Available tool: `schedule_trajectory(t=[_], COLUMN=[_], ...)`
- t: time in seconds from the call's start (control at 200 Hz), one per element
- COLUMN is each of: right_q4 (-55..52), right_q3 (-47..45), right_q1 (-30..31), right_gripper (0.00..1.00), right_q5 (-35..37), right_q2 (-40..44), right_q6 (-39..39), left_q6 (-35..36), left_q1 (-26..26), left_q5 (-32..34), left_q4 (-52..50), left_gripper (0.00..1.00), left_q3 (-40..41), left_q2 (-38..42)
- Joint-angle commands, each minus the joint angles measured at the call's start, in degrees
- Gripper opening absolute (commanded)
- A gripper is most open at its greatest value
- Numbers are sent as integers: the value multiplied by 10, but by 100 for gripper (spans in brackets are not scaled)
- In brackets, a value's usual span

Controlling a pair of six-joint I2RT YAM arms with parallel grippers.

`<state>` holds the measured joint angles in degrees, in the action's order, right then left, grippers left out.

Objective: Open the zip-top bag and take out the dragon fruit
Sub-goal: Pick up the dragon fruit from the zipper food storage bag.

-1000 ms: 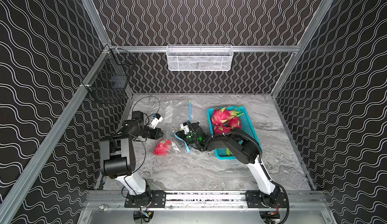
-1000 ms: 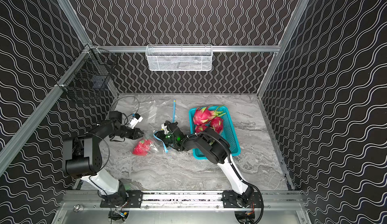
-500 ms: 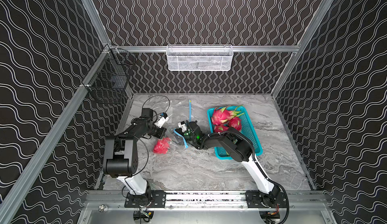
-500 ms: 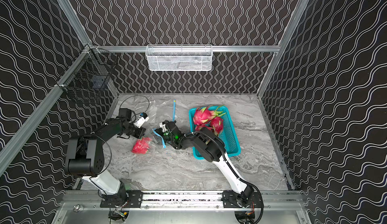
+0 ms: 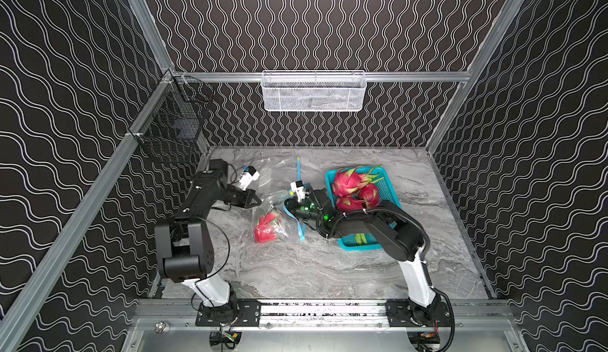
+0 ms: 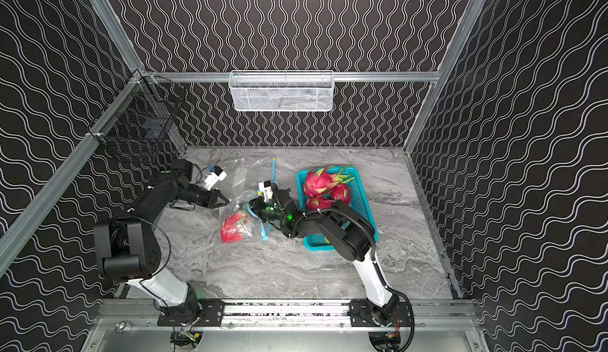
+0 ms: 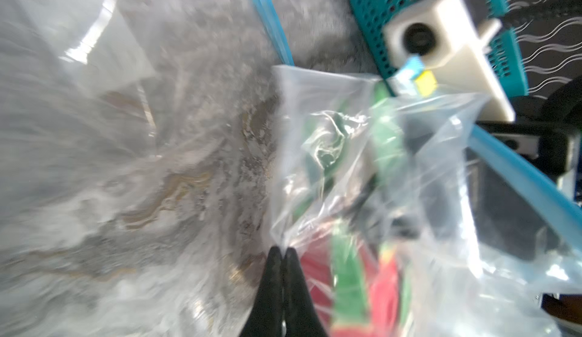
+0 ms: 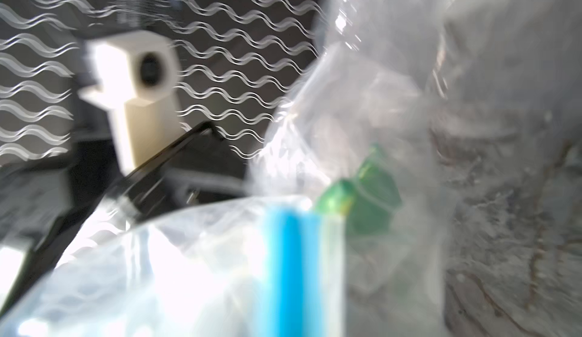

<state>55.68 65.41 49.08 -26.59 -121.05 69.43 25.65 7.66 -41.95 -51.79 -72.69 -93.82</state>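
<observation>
Wavy black walls (image 5: 329, 21), grey marble tabletop (image 5: 296, 268)

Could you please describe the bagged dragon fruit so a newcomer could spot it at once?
On the grey marble table, look left of the teal basket to the nearer, crumpled clear zip-top bag with a blue seal. The dragon fruit lies inside it; unlike the loose fruits piled in the basket, it is wrapped in plastic.

Left arm (image 5: 200, 202): wearing matte black housings, white sleeve showing above the base
Right arm (image 5: 391, 232): wearing the same black and white, green light (image 5: 326, 217) glowing at the wrist
Wrist cameras (image 5: 247, 177): sitting in white blocky casings
Cables (image 5: 228, 246): running black, looping loose
Left gripper (image 7: 281, 252): showing black tapering fingers (image 7: 271, 288)
</observation>
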Motion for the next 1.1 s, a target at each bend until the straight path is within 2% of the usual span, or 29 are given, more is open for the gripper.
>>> schedule_trajectory(t=[0.0,0.265,0.375,0.415,0.5,0.635,0.761,0.841,0.871,0.911,0.926,0.966,1.021,1.096], right_q4=[2,45,52,45,35,-13,-14,-1,1,4,6,12,8,-14], right_q3=[-24,-78,-118,-126,-146,-150,-147,-148,-146,-141,-138,-132,-124,-117], right_q1=[-3,-13,-19,-22,-30,-35,-35,-34,-33,-32,-32,-31,-30,-29], right_gripper=[0,0,0,4,12,16,22,21,20,15,13,7,0,0], right_q5=[-26,-58,-69,-76,-76,-63,-64,-64,-63,-66,-69,-77,-83,-89], right_q2=[33,103,144,158,186,208,202,196,193,187,183,176,165,160], right_q6=[-68,-132,-162,-176,-201,-241,-234,-231,-232,-232,-233,-234,-236,-250], left_q6=[51,51,34,24,23,32,34,58,77,116,135,185,216,223], left_q1=[19,46,75,93,117,119,118,116,110,96,88,66,31,-7], left_q5=[22,48,86,97,91,63,42,-10,-37,-73,-85,-104,-100,-78], left_q4=[9,31,71,89,84,73,61,17,-13,-56,-75,-117,-134,-106], left_gripper=[0,0,0,0,0,0,0,0,10,38,52,70,82,86], left_q3=[-14,-7,-7,-8,-20,-5,8,3,-2,-7,-9,-11,-7,4], left_q2=[10,15,17,14,4,11,15,14,14,15,17,21,32,40])
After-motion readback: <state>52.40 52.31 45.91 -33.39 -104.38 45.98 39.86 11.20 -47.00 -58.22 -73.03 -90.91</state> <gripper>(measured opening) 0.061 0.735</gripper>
